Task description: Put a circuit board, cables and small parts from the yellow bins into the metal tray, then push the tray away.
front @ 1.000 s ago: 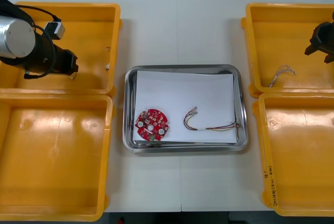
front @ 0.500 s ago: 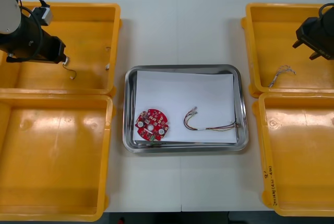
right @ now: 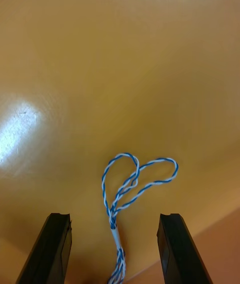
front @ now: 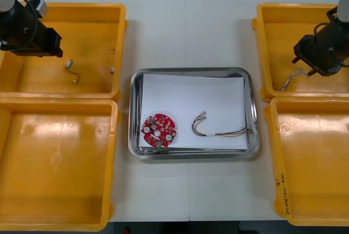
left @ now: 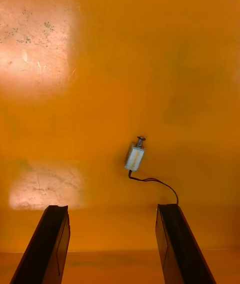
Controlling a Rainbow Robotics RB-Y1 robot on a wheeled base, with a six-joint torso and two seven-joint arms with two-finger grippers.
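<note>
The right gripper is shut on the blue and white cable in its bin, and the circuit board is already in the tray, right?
Not quite. The right gripper is open, not shut: the right wrist view shows its fingers apart, the blue and white cable lying between them on the bin floor. The circuit board is in the tray.

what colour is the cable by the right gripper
A twisted blue and white cable; right wrist view.

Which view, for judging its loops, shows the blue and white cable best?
The right wrist view: the cable lies looped and plain inside the open right hand. The front view gives the cable as a thin pale strand in the far right bin. The left wrist view faces a small metal part.
</note>
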